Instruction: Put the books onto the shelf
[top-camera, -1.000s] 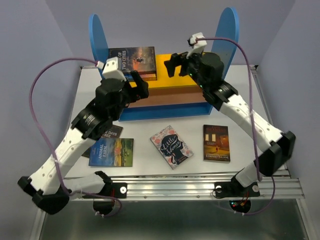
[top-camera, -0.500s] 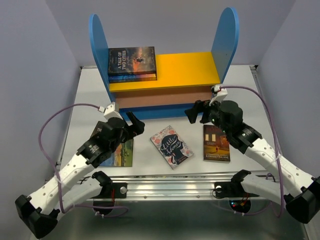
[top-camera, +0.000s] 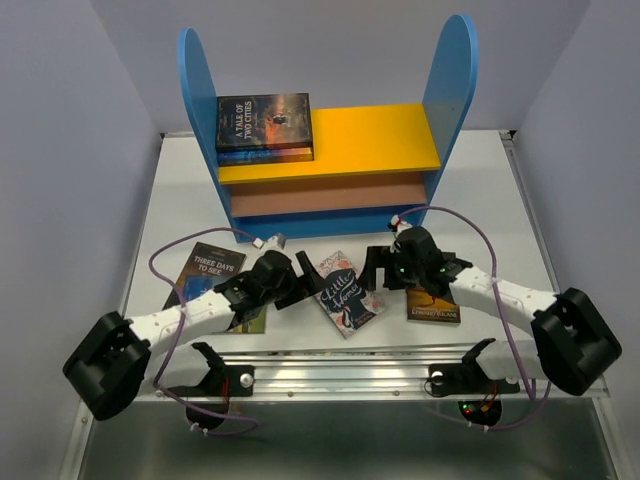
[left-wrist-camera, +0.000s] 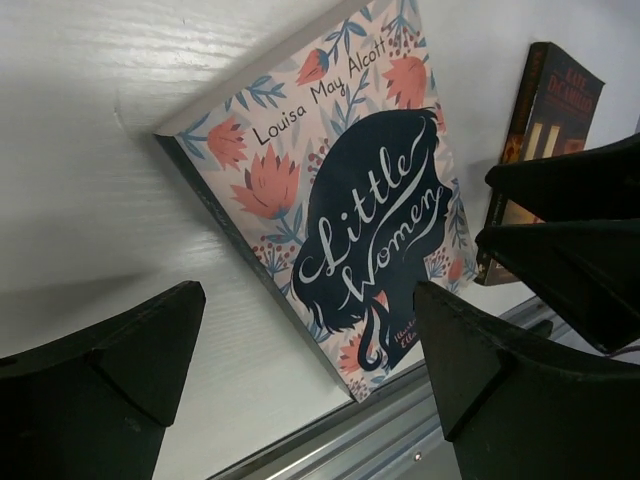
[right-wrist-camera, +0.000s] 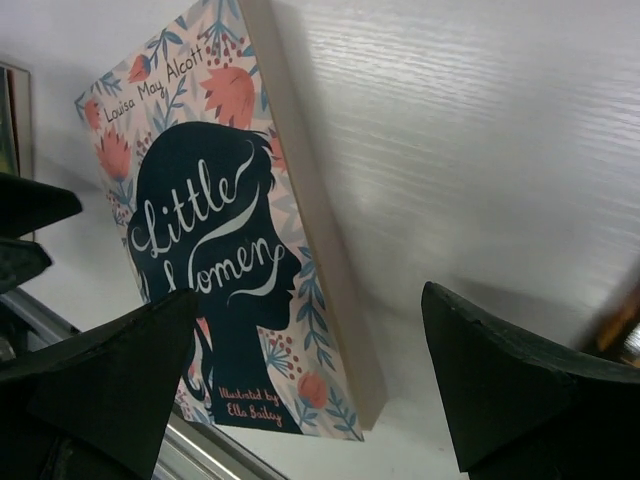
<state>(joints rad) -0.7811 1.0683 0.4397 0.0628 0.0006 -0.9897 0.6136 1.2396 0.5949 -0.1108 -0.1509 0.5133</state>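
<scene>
Coral-flowered rectangular Little Women paperback (top-camera: 343, 294), flat on grained white tabletop (left-wrist-camera: 90, 180).

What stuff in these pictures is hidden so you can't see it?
- Top view: the left arm hides most of one book, title unreadable.
- Top view: the right arm covers the dark book's top half.
- Top view: the bottom book on the shelf shows only its edge.

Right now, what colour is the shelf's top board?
Yellow top board, best in top external view.
</scene>
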